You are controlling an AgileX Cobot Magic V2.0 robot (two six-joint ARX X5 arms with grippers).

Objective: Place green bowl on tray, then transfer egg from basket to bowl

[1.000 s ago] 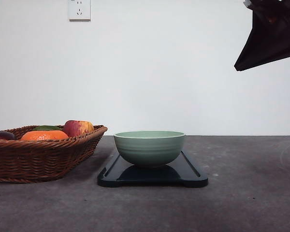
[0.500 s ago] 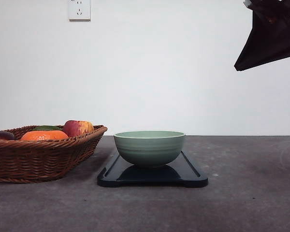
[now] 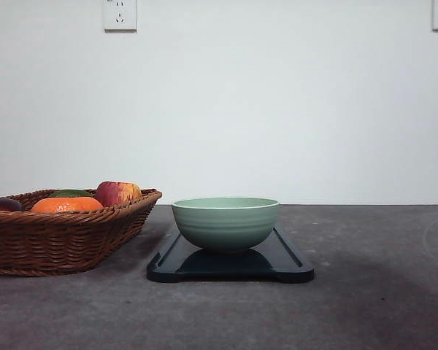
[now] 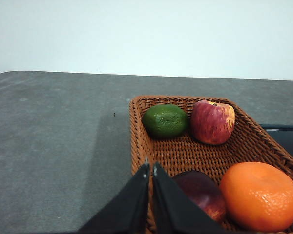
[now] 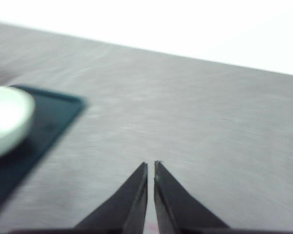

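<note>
The green bowl (image 3: pixel 225 222) stands upright on the black tray (image 3: pixel 292 266) at the middle of the table, and both show blurred in the right wrist view as bowl (image 5: pixel 5 119) and tray (image 5: pixel 53 122). The wicker basket (image 3: pixel 58 240) sits left of the tray. The egg is hidden or out of view. My left gripper (image 4: pixel 150 165) is shut with nothing in it, hovering above the basket (image 4: pixel 185 153) at its rim. My right gripper (image 5: pixel 151 165) is shut and empty over bare table beside the tray.
The basket holds a lime (image 4: pixel 164 120), an apple (image 4: pixel 212 122), an orange (image 4: pixel 260 195) and a dark red fruit (image 4: pixel 200 192). Grey tabletop (image 3: pixel 379 306) stretches right of the tray. A white wall with a socket (image 3: pixel 120 14) backs the table.
The dark right arm that hung at the top right of the front view has moved out of that view, uncovering a wall socket. Bowl, tray and basket have not moved.
</note>
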